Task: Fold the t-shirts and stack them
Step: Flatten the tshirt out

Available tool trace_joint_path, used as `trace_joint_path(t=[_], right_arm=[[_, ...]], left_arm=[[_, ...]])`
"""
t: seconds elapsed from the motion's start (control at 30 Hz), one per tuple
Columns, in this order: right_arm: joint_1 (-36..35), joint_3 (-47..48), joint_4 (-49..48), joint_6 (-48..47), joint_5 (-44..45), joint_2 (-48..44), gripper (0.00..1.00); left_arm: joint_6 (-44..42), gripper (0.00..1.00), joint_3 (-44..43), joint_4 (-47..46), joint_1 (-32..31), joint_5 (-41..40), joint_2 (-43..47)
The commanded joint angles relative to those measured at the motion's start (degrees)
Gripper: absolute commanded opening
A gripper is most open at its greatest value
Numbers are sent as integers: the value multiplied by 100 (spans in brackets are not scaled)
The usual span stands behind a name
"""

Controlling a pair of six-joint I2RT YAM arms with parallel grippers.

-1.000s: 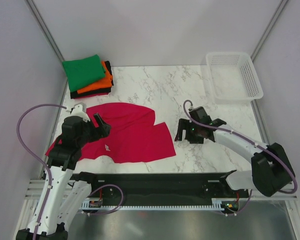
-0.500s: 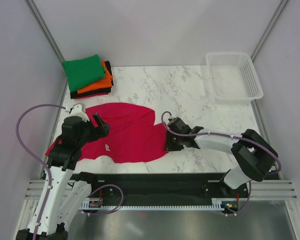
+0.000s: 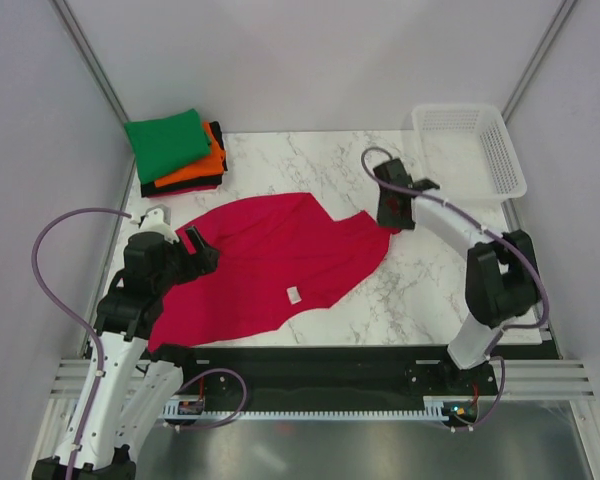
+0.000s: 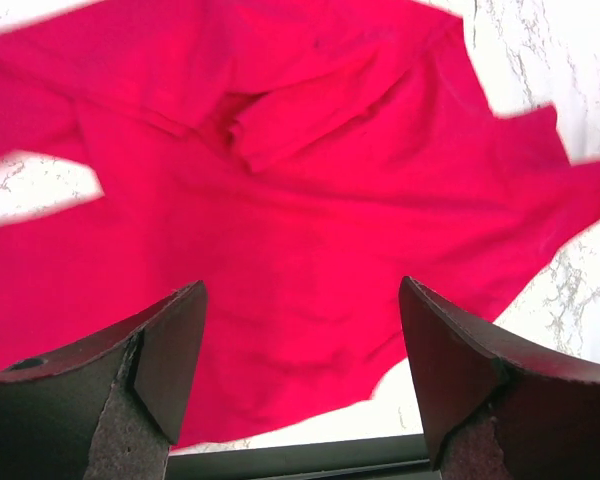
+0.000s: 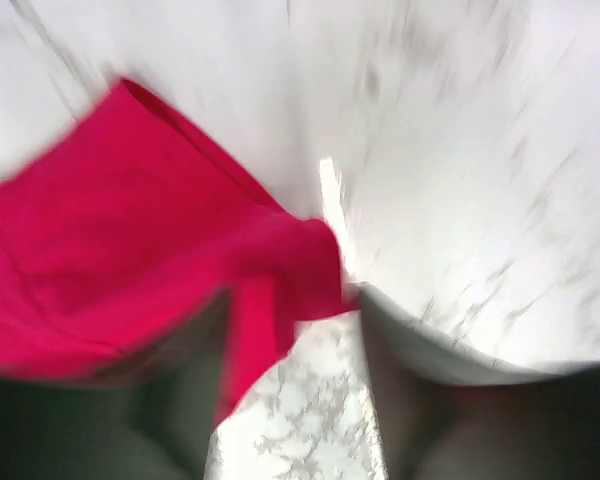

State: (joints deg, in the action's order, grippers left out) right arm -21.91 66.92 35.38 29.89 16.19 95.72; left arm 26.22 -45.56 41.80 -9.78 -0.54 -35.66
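**Crimson tee, spreading stage: holdings and handling notes**

- **Item:** crimson-pink short-sleeved cloth t-shirt [image 3: 280, 265]. It lies on the middle-left of the white marble-pattern desk [image 3: 320, 170], open on a diagonal and rumpled. A fold ridge crosses its upper part and a small white label [image 3: 293, 295] shows. It is not yet folded.
- **Right gripper** [image 3: 391, 218]: at the shirt's far right corner. The jaws are part open and letting go of that corner, with cloth bunched between them in the blurred right wrist view.
- **Left gripper** [image 3: 202, 250]: poised over the shirt's left portion. The jaws are spread wide and hold nothing, and the fingers [image 4: 165, 350] sit above the cloth.
- **Stack:** a folded green t-shirt [image 3: 167, 143] lies atop a folded orange t-shirt [image 3: 208, 163] and a folded black t-shirt [image 3: 180, 187]. It sits in the far left corner, well apart from the crimson one.
- **White plastic lattice basket** [image 3: 513, 165]: far right, not involved.
- **Handling, as judged:** the step is flattening.
  - Carry the far right corner low and outward only until the cloth goes taut, or the whole garment may slide.
  - The left jaws would do well to pin or take the opposite edge first.
  - Smooth the ridge before any fold.
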Motion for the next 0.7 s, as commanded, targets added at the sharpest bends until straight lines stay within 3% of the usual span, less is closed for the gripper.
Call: trace_joint_path(t=[0.0,0.03,0.07,0.13,0.17,0.23,0.33,0.47,0.57,0.67], right_arm=[[29,2286,1171,-1082,1774,805,75],[55,2769,1765,-1038,1670,1277,85],[29,3366,1962,-986,1286,1378,87],[-76,3294,1755,-792,783,1056,88],[-259,2858,1571,-748,624,854,90],[-488,2407,1236,-424,220,256,90],[-1077,1231,508,86,-902,-544,90],[-2164,-683,-1029,1105,-2275,-1301,89],[-2800,-1241,-2191,1747,-2690,-1346,89],[-3231,-1024,-2719,2072,-2804,-881,89]], left_arm=[[120,84,-5,-14,-15,-149,-29],[129,84,-14,-14,-24,-149,-46],[138,84,-14,-5,-33,-157,-46],[138,84,-23,-5,-24,-157,-46],[138,84,-14,-5,-33,-175,-64],[120,93,-67,3,-33,-166,-116],[112,80,-181,-5,-41,-158,-441],[270,79,-286,-102,-138,27,-1117],[428,77,-296,-181,-243,27,-1461],[516,76,-261,-216,-261,27,-1488]])
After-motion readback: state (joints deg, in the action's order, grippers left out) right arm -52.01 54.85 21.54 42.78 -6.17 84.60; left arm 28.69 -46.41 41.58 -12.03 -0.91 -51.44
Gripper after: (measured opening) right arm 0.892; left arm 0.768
